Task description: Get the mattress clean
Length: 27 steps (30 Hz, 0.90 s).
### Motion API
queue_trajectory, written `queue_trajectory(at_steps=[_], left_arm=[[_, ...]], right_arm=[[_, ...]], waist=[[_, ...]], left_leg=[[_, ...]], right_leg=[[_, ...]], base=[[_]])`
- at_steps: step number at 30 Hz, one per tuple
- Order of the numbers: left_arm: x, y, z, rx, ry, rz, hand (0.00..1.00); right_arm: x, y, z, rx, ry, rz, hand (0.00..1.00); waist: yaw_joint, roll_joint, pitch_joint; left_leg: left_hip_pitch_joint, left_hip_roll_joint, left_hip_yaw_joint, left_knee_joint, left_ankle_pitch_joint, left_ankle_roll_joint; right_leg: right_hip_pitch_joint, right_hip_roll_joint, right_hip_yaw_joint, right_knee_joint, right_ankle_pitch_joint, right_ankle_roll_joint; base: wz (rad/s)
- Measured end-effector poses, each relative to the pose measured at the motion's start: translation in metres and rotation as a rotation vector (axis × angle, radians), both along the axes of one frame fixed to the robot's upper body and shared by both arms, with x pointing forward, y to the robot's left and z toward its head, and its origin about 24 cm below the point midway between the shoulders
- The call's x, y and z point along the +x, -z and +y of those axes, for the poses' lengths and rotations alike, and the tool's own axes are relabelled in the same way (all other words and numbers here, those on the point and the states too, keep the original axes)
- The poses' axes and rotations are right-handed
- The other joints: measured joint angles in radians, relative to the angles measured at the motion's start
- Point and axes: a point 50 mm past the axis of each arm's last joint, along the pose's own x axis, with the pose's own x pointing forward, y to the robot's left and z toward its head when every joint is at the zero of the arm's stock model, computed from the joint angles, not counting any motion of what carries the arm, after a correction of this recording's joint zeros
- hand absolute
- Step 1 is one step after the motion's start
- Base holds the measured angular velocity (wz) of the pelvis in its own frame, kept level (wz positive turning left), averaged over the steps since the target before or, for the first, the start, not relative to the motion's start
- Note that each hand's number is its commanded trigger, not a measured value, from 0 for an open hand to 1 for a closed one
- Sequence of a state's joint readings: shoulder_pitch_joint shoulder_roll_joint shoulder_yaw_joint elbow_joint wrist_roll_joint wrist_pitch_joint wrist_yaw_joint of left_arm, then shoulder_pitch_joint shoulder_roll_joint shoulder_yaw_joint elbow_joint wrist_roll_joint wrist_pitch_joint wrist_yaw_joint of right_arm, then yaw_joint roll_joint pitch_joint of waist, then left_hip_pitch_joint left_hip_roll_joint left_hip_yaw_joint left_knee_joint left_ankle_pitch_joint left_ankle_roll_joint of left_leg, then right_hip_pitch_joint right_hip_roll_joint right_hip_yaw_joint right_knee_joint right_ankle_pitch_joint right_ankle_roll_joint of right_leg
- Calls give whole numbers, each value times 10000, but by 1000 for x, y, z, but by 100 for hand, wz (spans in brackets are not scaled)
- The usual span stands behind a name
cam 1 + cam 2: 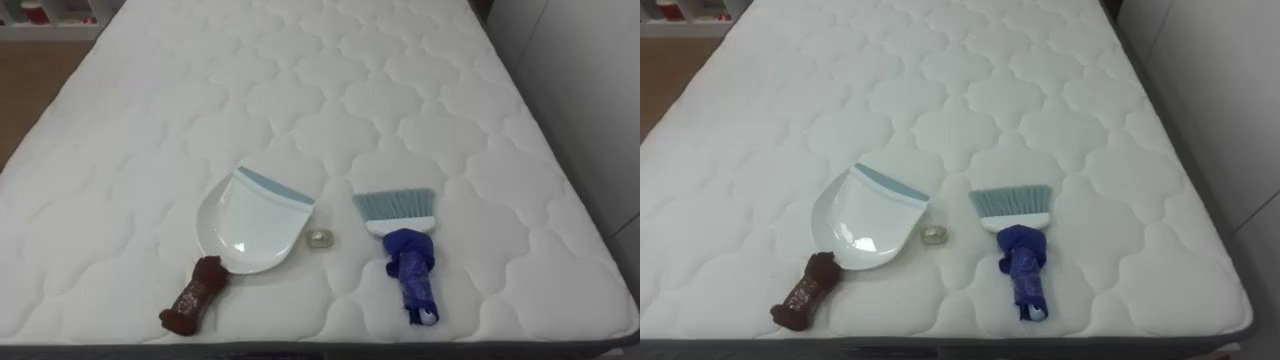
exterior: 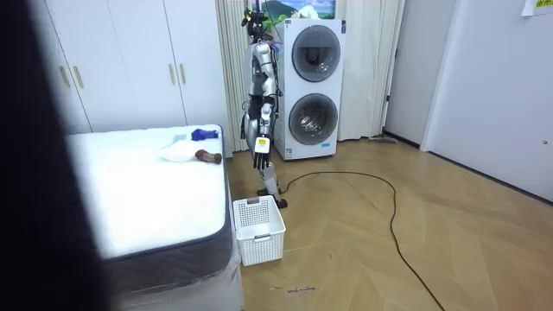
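The bed [image 1: 150, 130] carries a bare white mattress, its soft top stitched into a repeating pattern of rounded, cloud-like lobes that puff up a little between the seams; a dark band runs along its near edge. Close to that near edge lie the cleaning things. The dustpan [image 1: 250, 225] is a smooth, glossy white plastic scoop, rounded at the back and straight across the mouth, where a grey-blue lip finishes it; its handle [image 1: 193, 297] is wrapped in lumpy brown material and points toward the near edge. Well to its right lies the brush [image 1: 405, 250], flat on the mattress: a fan of pale teal bristles [image 1: 395, 205] set in a white band, with a stubby handle bound in wrinkled, shiny blue wrapping, also pointing toward the near edge. Between the two, just beside the dustpan's mouth corner and apart from the brush, sits a small crumpled scrap [image 1: 320, 238], pale and slightly shiny. In the room view the robot stands upright on the wooden floor [image 2: 415, 216] beside the bed, in front of a stacked pair of white machines with round doors [image 2: 313, 86]. Its left robot hand [image 2: 262, 157] hangs by its side, holding nothing; it is too small to tell whether it is spread or closed. A white slatted plastic basket [image 2: 257, 229] stands on the floor against the bed's corner.
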<state>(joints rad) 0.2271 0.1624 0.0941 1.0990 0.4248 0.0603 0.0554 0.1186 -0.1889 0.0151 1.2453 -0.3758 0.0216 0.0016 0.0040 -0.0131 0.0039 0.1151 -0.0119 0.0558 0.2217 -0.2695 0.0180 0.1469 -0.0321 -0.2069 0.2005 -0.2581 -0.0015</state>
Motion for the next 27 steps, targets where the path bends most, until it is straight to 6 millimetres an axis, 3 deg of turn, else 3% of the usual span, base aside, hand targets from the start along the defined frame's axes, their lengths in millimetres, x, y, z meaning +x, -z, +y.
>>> queue_trajectory(at_steps=[8,19,25,27], left_arm=[[-2,-1,2,160,-155,-44,0],[8,-5,8,824,-133,-975,0],[37,-16,15,1782,-626,-3086,0],[58,-27,18,2237,-562,-4355,0]], right_arm=[[1,-1,-2,-286,-47,-163,0],[6,-3,-6,-781,122,-859,0],[13,-5,-5,-879,143,-1623,0],[16,-6,-5,-823,372,-1900,0]], waist=[[3,-108,-41],[-1,-219,5],[9,-161,-53],[9,-158,-52]], left_leg=[[4,0,-4,-1,0,1],[-21,1,1,-2,0,1],[-20,-1,-16,-67,7,11],[-43,-2,-19,-87,24,23]], right_leg=[[-48,1,27,26,0,0],[-58,6,61,14,1,-1],[-52,9,35,5,9,3],[-25,5,-5,10,22,0]], base=[[0],[0],[1],[2]])
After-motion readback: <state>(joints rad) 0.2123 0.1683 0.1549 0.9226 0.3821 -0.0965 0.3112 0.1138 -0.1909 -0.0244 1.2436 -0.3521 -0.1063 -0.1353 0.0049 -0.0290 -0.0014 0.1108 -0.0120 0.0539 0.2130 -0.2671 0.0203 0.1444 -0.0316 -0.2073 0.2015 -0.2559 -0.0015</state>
